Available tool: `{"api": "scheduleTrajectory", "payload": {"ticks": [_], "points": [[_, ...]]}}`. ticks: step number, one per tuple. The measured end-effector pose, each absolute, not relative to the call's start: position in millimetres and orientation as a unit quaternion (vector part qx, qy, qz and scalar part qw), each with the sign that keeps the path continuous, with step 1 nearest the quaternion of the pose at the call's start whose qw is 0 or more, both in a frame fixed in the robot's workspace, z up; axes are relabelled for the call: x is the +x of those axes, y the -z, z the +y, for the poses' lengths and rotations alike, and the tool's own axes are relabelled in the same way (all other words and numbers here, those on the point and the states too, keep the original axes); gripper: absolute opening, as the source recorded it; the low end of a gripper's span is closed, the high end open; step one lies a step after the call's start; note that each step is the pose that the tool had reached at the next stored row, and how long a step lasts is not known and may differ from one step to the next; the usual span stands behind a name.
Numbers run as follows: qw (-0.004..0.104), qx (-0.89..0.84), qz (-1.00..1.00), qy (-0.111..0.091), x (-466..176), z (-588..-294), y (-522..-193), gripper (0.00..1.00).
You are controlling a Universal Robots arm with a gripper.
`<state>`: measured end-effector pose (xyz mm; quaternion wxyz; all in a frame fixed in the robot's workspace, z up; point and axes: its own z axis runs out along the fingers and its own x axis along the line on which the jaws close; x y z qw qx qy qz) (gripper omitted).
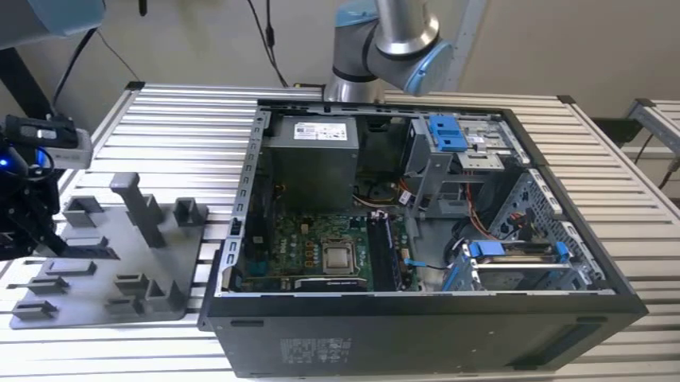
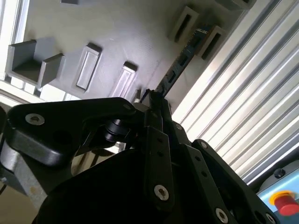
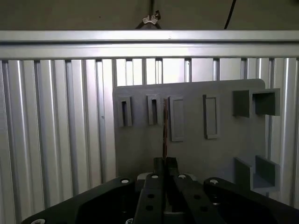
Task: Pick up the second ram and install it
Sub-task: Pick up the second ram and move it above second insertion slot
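**Gripper**: at the exterior view's left, above the tray. Pinched closed on the second ram, with no gap to see beyond the stick's own thickness. Gripped at one end, so the rest of the stick's length reaches out past the fingertips.

**Second ram**, also in the second wrist view: over the tray, thin edge toward the first wrist camera. Flanked closely by two of the tray's slotted holder blocks. Cannot tell whether the far end sits in the tray or hangs clear of it. Edge-on hold probably chosen so the stick can go straight down into a narrow slot. Little sideways room between the blocks; open room straight up off the tray.

**Tray**: grey, flat on the slatted table, posts and blocks upright. Likely shaped to stand parts on edge for a pinch grip.

**Computer case**: just beside the tray, toward the exterior view's right. Side panel off, open upward, motherboard flat on its floor, presumably for access from above. Case wall nearest the tray forms a raised edge between tray and board. Drive cage crowds the side away from the tray. Nothing overhead but open space.
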<state>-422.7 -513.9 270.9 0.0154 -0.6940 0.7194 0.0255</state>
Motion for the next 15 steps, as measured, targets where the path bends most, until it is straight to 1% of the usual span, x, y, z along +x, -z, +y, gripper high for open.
{"api": "scheduleTrajectory", "payload": {"ticks": [15], "points": [[0.015,-0.694,0.719,-0.026,-423,-514,-296,0.14]]}}
